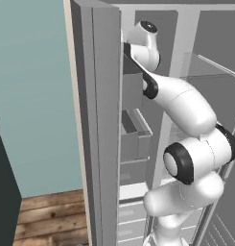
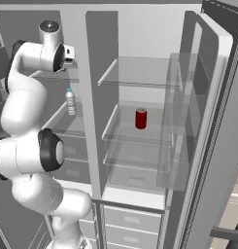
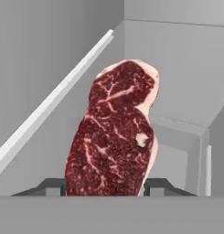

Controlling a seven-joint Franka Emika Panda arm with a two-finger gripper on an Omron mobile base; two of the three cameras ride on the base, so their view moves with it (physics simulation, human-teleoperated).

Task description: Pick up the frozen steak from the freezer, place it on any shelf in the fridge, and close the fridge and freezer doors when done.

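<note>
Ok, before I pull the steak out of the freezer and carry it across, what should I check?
1. Frozen steak sits between the finger tips in the hand view: ok.
2. Grip firm enough to lift: cannot tell; the jaws stand on either side of the steak, but contact is hidden.
3. Fridge door open: ok.
4. Free spot on a fridge shelf: ok, the top one is bare; the lower one carries a red can.
5. Freezer door open for the arm's retreat: ok.
</note>
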